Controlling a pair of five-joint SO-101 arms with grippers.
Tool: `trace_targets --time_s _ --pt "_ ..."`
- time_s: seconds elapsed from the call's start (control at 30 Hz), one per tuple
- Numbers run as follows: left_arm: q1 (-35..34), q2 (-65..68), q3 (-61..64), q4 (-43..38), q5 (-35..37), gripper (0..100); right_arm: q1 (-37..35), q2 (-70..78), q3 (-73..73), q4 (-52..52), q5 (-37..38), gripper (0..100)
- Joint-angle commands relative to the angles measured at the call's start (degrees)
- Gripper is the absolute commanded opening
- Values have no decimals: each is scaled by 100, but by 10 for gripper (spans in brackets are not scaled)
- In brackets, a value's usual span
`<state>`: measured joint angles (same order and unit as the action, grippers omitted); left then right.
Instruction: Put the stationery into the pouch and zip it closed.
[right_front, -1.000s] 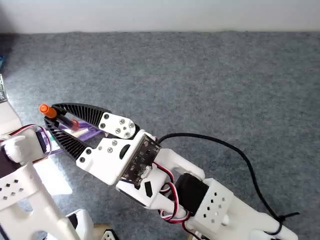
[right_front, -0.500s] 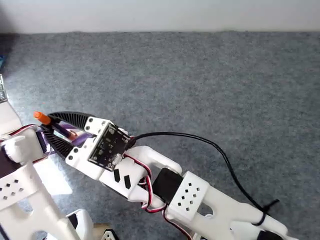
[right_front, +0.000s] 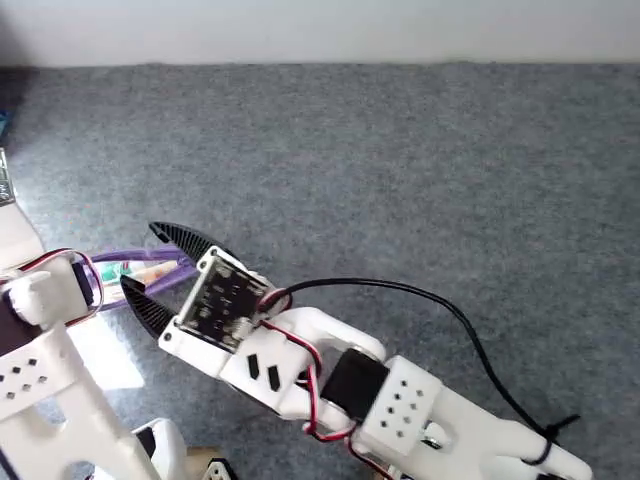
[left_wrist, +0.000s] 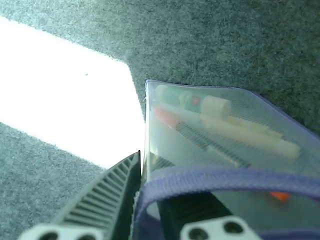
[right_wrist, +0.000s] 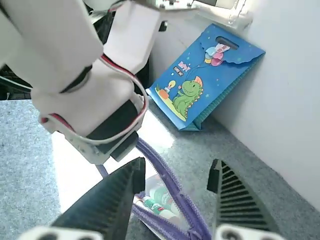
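The right gripper (right_front: 140, 258) stood with its two ribbed fingers spread wide and nothing between them. This was the change. One second before, the same fingers were pressed on a pen with an orange cap, and half a second before, they carried it down toward the pouch (right_front: 165, 262). Now the pen was gone from the jaws, and the gripper hovered just over the purple rim. In its own wrist view the open right gripper (right_wrist: 177, 162) pointed nearly level, with the pouch (right_wrist: 165, 200) ahead and low in the view.

The left gripper (left_wrist: 147, 185) was pinching the pouch's purple edge, one finger outside and the other (seen dark through the clear wall) behind it. Through this wall some stationery was visible: a white stick (left_wrist: 235, 122), a green piece (left_wrist: 170, 95), and an orange tip (left_wrist: 279, 196) low down, which I judged to be the cap of the released pen.

The pouch was held up above the grey table cover (right_front: 400, 150) at the left side, beside the left arm. A blue gift bag (right_wrist: 205, 75) stood by the wall behind.

In my judgement the putting-in part was nearly done or done, and the zip was not yet closed, so pulling the slider remained.
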<state>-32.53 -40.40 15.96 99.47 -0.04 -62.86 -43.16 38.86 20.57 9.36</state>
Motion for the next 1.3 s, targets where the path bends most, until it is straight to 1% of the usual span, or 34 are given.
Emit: trace_targets --time_s 0.0,0.07,0.17,0.23,0.3,0.37,0.53,0.8,1.0,1.2,1.27 --pt "-26 0 -13 -35 70 12 286 -479 -360 787 -105 213" --pt "-18 0 -13 -35 70 12 549 -655 -360 1446 -457 204" --pt "-18 0 -13 -35 70 12 919 -813 -325 2413 -1248 176" --pt "-18 0 -13 -35 70 12 1095 -804 -141 2765 -1486 173" --pt "-18 0 -13 -35 70 12 1200 -769 149 2818 -1538 173" --pt "-9 0 -13 -35 70 12 1226 -752 501 2607 -1538 173" --pt "-9 0 -13 -35 70 12 1226 -382 1187 1596 -1495 173" --pt "-9 0 -13 -35 70 12 1191 593 1187 470 -870 170" --pt "-9 0 -13 -35 70 12 1182 743 1169 382 -853 170" --pt "-9 0 -4 -105 70 12 998 813 941 382 -853 169" --pt "-9 0 -4 -114 70 12 1015 813 941 514 -853 169"
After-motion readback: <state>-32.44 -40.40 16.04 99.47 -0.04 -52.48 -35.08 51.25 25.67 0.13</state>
